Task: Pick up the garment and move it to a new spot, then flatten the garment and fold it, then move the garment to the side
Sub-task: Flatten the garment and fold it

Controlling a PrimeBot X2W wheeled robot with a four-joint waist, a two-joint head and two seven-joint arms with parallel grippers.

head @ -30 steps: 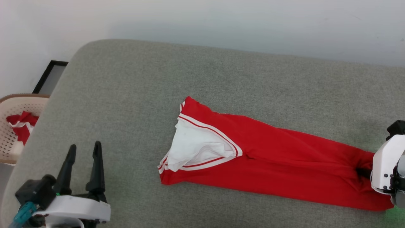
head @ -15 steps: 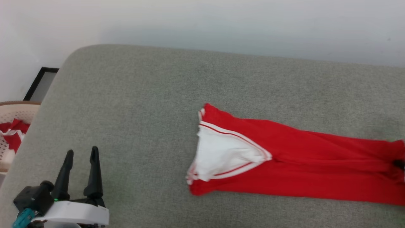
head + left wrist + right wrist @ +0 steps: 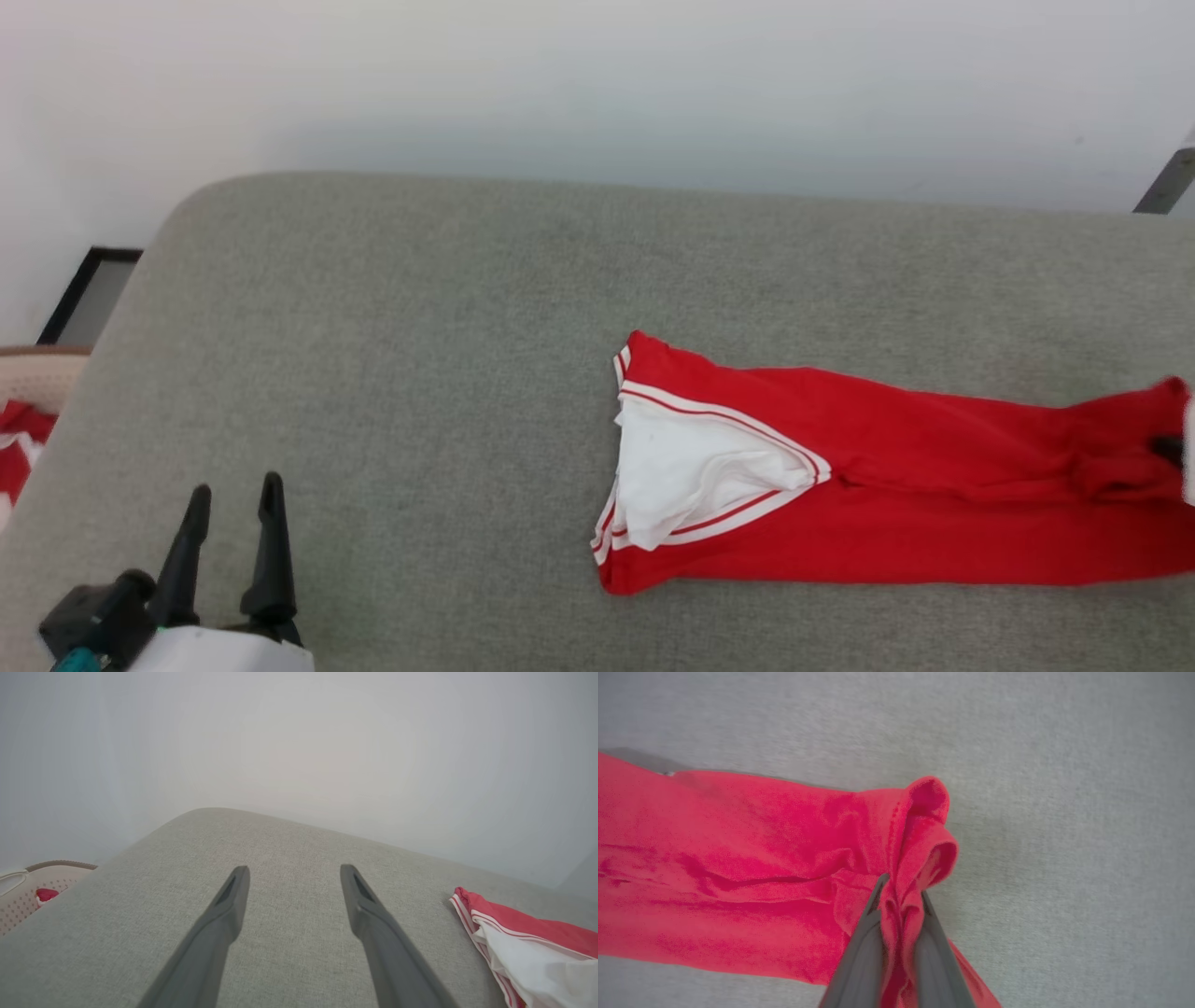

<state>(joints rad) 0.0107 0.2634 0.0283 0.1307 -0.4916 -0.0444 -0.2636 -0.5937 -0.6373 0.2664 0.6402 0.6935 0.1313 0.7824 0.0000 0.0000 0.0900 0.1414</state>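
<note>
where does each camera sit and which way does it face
Head view: on the head, looking forward and down at the red jersey on the grey upholstered surface; open left hand lower left.
Left wrist view: on the left wrist, looking along its spread fingers over the surface toward the wall.
Right wrist view: on the right wrist, looking down; right hand shut on the jersey's bunched end.
Shared: head and left wrist views both show the left hand, jersey trim and basket.

Bright red jersey point(image 3: 896, 523) showing a white panel edged in white-and-red stripes, cushion point(image 3: 392, 355) showing heathered grey weave, wall point(image 3: 597, 84) reading off-white, left gripper point(image 3: 235, 485) showing black fingers point(image 3: 269, 551), cream perforated basket point(image 3: 42, 369) showing red-and-white cloth point(image 3: 19, 425)
</note>
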